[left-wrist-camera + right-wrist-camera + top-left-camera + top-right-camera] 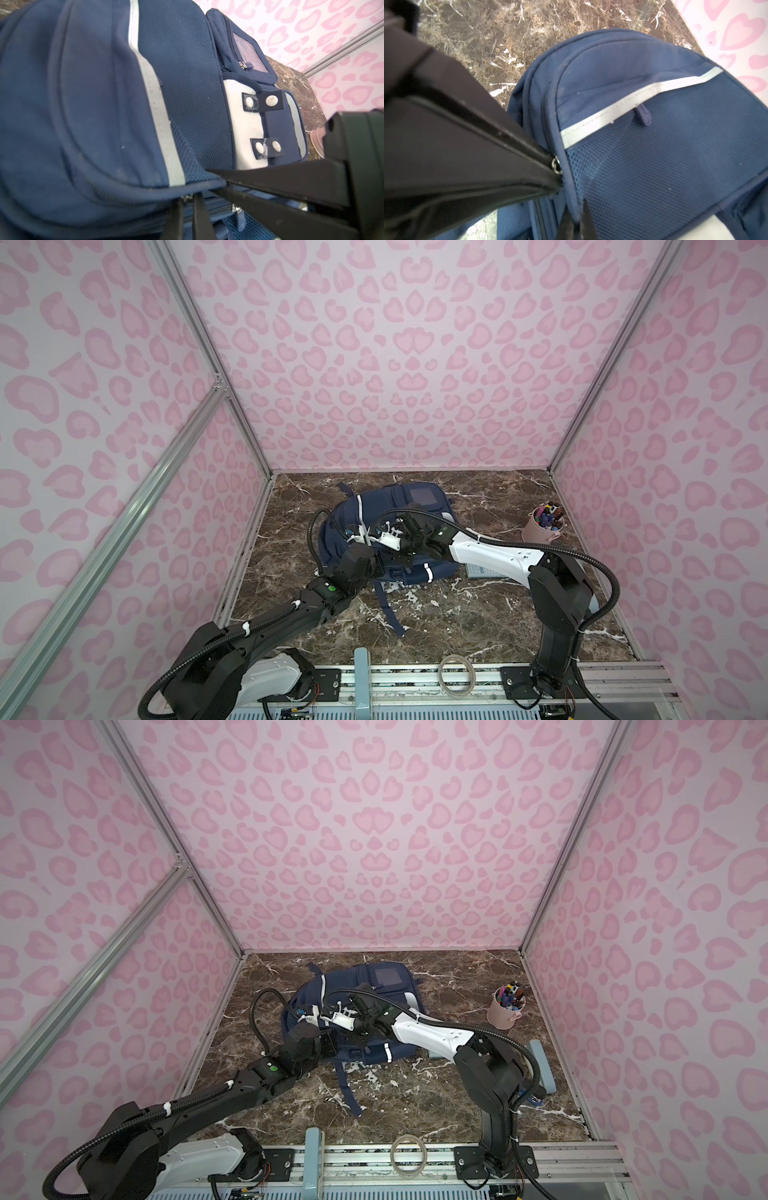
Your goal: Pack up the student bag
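The navy student bag (pixel 415 506) (pixel 374 986) lies flat on the marble table at the middle back, seen in both top views. Both grippers meet near its middle. My left gripper (pixel 189 197) (pixel 360 536) is shut on a metal zipper pull (pixel 557 165) beside the piped edge of the front pocket. My right gripper (pixel 577 209) (pixel 374 538) is shut on that piped edge (pixel 571 193), a little further along it. A white reflective stripe (pixel 623 108) crosses the mesh pocket (pixel 187 83). What is inside the bag does not show.
A pink cup (pixel 542 531) full of pens stands at the back right. A roll of clear tape (pixel 457 672) lies on the front rail. A light-blue case (pixel 542 1065) lies by the right wall behind the right arm. Loose bag straps (pixel 388 610) trail toward the front.
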{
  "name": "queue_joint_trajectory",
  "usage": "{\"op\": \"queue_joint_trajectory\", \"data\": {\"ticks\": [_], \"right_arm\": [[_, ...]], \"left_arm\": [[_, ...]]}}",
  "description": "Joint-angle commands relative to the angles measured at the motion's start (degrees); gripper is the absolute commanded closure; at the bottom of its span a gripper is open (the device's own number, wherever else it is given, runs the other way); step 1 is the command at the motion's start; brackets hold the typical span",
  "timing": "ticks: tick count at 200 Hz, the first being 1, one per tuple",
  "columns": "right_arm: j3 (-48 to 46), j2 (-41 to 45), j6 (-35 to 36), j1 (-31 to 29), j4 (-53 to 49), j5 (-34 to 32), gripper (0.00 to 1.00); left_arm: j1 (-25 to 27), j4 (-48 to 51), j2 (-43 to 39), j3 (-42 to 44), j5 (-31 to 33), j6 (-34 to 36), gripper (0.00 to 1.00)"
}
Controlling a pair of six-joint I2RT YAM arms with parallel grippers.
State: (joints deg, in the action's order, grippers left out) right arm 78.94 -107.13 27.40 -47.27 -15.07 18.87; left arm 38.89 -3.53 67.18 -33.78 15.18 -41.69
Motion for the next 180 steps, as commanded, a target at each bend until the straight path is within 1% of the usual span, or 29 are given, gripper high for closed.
{"op": "queue_joint_trajectory", "data": {"ticks": [1,46,61,77,93,115,128,141,147,153,167,175,180], "right_arm": [[-0.4,-0.1,-0.5,0.4,-1.5,1.1,1.00],[-0.4,0.3,-0.2,0.4,-1.9,0.3,1.00],[-0.4,0.8,0.3,0.3,-2.7,-0.2,1.00],[-0.9,1.6,1.5,0.3,-3.4,-1.8,1.00],[-1.6,2.5,2.8,0.2,-4.2,-2.1,1.00],[-3.0,3.6,4.1,0.2,-3.8,-2.0,1.00],[-3.8,3.9,4.2,0.5,-2.7,-3.8,1.00],[-4.1,4.2,4.1,0.4,-2.5,-4.3,1.00],[-4.2,4.3,4.2,0.1,-2.5,-4.7,1.00],[-4.1,4.4,4.4,-0.2,-2.5,-4.6,1.00],[-4.4,4.6,4.5,-0.4,-2.1,-4.1,1.00],[-4.5,4.6,4.6,-0.3,-2.0,-4.1,1.00],[-4.4,4.5,4.7,-0.3,-2.1,-4.3,1.00]], "left_arm": [[-1.4,8.4,-1.8,-1.1,1.0,-0.1,0.97],[-5.0,13.8,-7.2,0.6,0.8,2.5,0.97],[-8.2,14.0,-7.5,0.4,-0.7,4.6,0.97],[-12.4,14.8,-7.4,-0.2,-0.5,6.8,0.97],[-16.9,15.0,-7.7,-0.6,-3.8,7.6,0.97],[-17.3,15.9,-9.1,-1.6,-2.9,9.4,0.97],[-17.3,13.5,-10.0,-0.9,-8.2,11.0,0.97],[-16.9,9.2,-11.2,1.7,-15.2,10.9,0.97],[-16.1,8.4,-11.7,2.4,-16.4,11.2,0.97],[-15.0,8.2,-12.1,2.8,-15.8,11.9,0.97],[-13.9,7.1,-13.2,3.5,-15.8,15.0,0.87],[-14.0,6.2,-13.3,3.6,-15.4,16.2,0.77],[-14.0,5.8,-13.1,3.6,-15.3,16.6,0.73]]}}
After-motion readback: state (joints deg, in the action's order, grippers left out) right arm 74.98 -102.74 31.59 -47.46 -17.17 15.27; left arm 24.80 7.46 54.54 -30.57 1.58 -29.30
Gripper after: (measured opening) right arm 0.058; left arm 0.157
